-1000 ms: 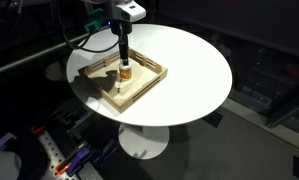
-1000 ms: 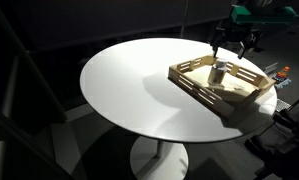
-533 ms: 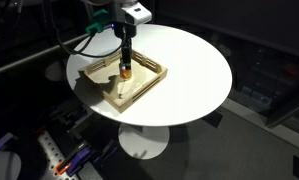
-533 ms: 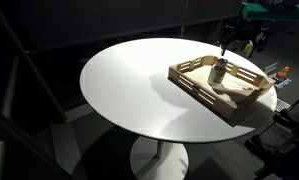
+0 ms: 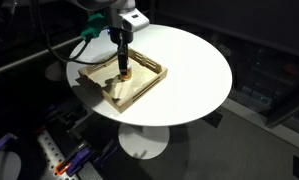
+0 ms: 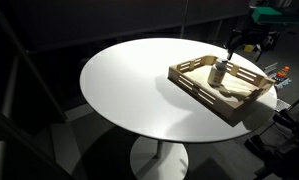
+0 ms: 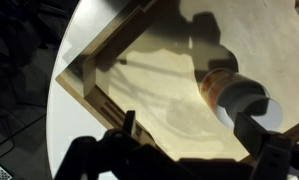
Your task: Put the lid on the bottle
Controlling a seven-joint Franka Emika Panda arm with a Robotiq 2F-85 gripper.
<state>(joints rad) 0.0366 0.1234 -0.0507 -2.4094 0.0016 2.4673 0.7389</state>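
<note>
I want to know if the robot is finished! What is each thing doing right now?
wooden tray: flat on the round white table.
bottle: upright in the wooden tray, capped.
lid: on top of the bottle, closing it.
hand: open, holding nothing, up above the tray.

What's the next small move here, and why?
Probably a short straight move sideways at the same height. In the wrist view the white lid already sits on top of the bottle, which stands upright inside the tray. The gripper has its jaws open with nothing between them. I can't tell whether the lid is fully seated.
</note>
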